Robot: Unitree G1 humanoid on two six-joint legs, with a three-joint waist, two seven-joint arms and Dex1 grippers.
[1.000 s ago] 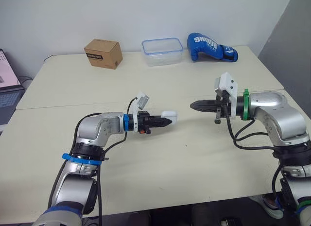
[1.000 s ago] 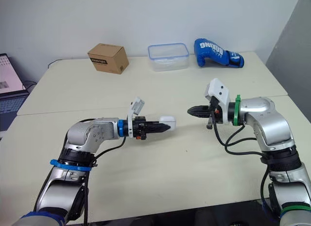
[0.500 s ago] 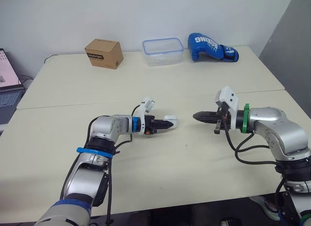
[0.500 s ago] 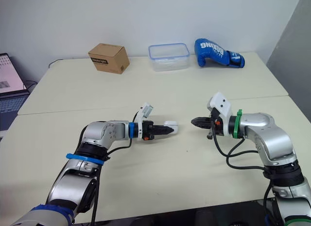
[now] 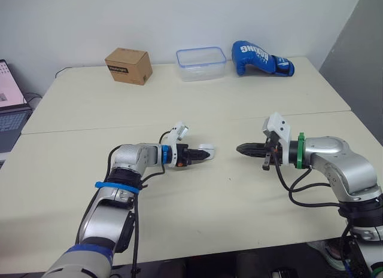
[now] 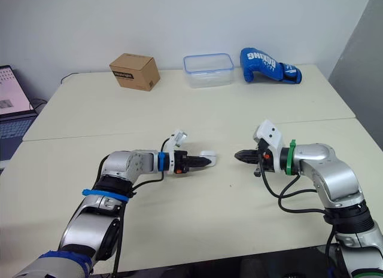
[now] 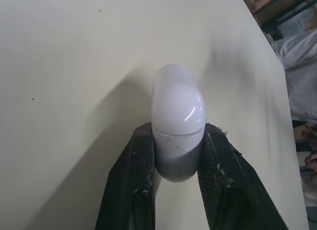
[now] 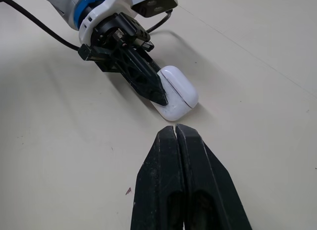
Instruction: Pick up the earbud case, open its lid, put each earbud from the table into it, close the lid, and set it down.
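The white earbud case is low over the cream table, near its middle, lid closed, with my left gripper shut on its base end. In the left wrist view the case sits between the two black fingers, its rounded end sticking out past them. My right gripper is shut with nothing in it, pointing at the case from the right across a short gap. The right wrist view has the case just beyond the closed right fingertips.
At the table's far edge stand a cardboard box, a clear plastic container with a blue rim and a blue boxing glove. A laptop sits off the left side. A seam crosses the table.
My left gripper has lowered the case toward the table and drawn slightly left. My right arm has come down too, its shut gripper still higher than the case.
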